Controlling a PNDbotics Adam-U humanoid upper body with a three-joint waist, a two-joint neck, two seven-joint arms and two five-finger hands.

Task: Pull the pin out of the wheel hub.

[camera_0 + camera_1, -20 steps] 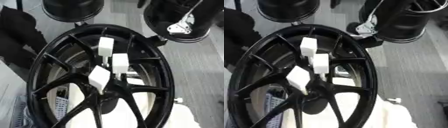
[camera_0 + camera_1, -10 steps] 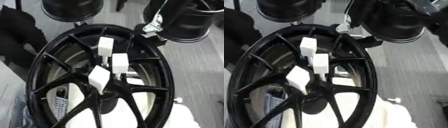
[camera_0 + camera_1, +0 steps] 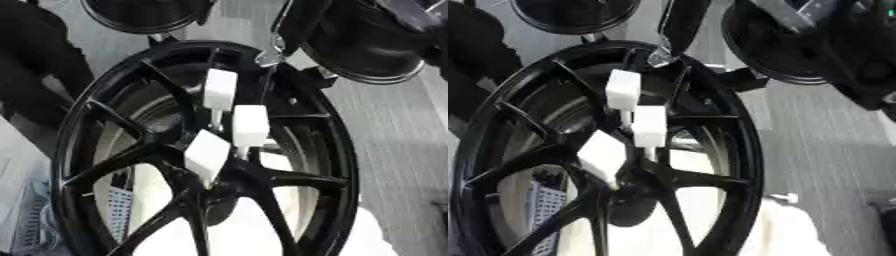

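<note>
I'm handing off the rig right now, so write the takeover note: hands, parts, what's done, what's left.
Left hand: not in view.
Right hand: comes in from the top, at the far rim of the wheel; it holds nothing that I can see, and its grip state can't be read.
Pins: three white-headed pins sit near the wheel's centre, the top pin, the middle pin and the low pin. The hand touches none of them.
Done: only the approach; no pin is out.
Left: bring the right hand down to a pin, probably the top one as it is nearest, grasp it and pull it out.
</note>
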